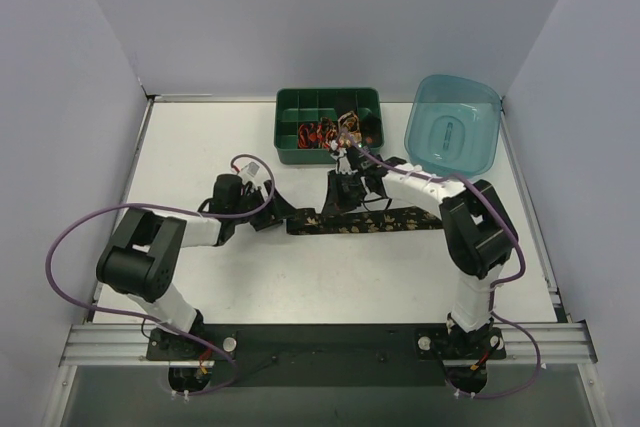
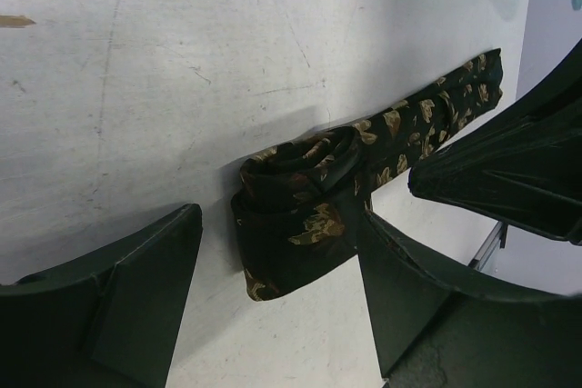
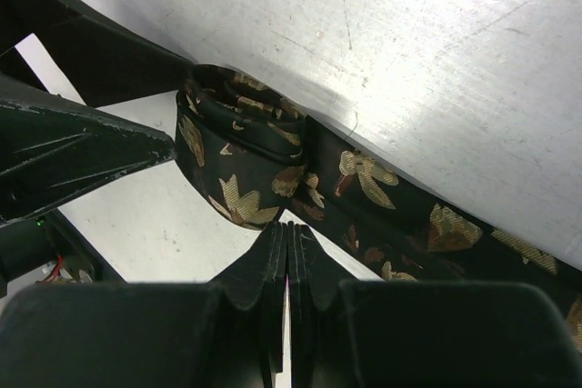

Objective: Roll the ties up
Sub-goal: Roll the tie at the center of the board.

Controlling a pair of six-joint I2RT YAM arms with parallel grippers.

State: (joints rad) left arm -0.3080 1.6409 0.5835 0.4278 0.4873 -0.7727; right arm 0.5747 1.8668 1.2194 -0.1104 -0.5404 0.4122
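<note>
A black tie (image 1: 380, 221) with gold motifs lies across the table as a long strip. Its left end is wound into a loose coil (image 2: 296, 190), also seen in the right wrist view as the coil (image 3: 238, 147). My left gripper (image 1: 279, 214) is open, and its fingers (image 2: 136, 302) stand wide on either side of the coil's near end without pressing it. My right gripper (image 3: 289, 241) is shut with nothing in it, its tips at the tie's edge where the coil meets the flat strip (image 3: 409, 224). More rolled ties (image 1: 332, 133) sit in the tray.
The dark green compartment tray (image 1: 300, 107) stands at the back centre, and a translucent teal tub (image 1: 452, 127) is to its right. Grey walls close in the table on three sides. The two grippers are close together over the tie's left end.
</note>
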